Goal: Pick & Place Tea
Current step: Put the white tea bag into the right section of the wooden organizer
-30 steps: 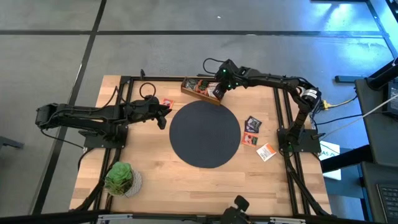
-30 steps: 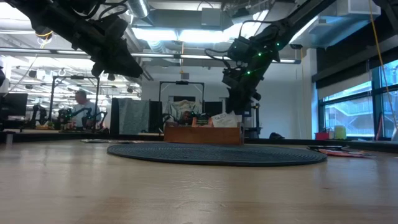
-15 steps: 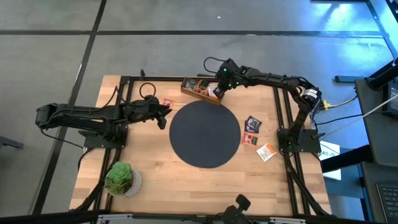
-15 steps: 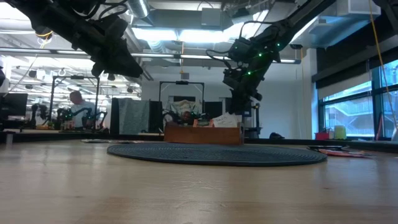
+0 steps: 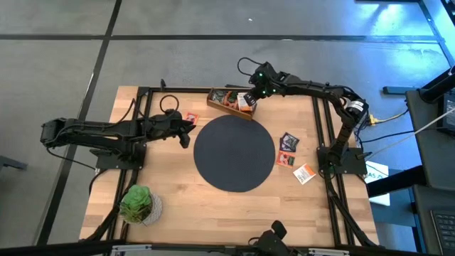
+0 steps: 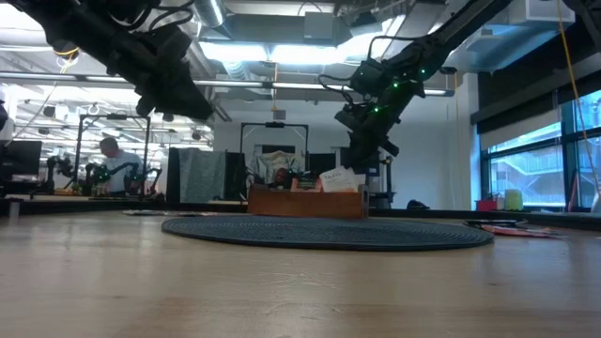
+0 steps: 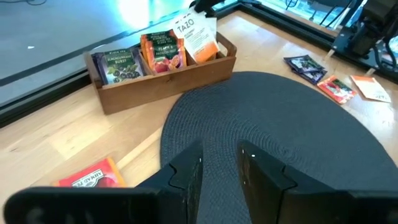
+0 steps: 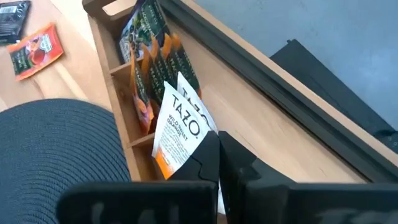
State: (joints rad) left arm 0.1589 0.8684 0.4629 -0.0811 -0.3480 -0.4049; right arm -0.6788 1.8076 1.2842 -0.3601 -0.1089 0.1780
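Beside the wooden box (image 5: 229,101), black round mat (image 5: 234,153), loose packets (image 5: 288,142).

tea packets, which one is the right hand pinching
The white and orange packet at the end of the wooden box; the right hand is shut on its corner, the others sit untouched.

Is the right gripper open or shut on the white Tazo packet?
Shut: the right gripper has its fingers pinched on the Tazo packet over the wooden box.

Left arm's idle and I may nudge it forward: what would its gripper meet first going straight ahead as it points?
Probably the black round mat; the left gripper points down across it, open.
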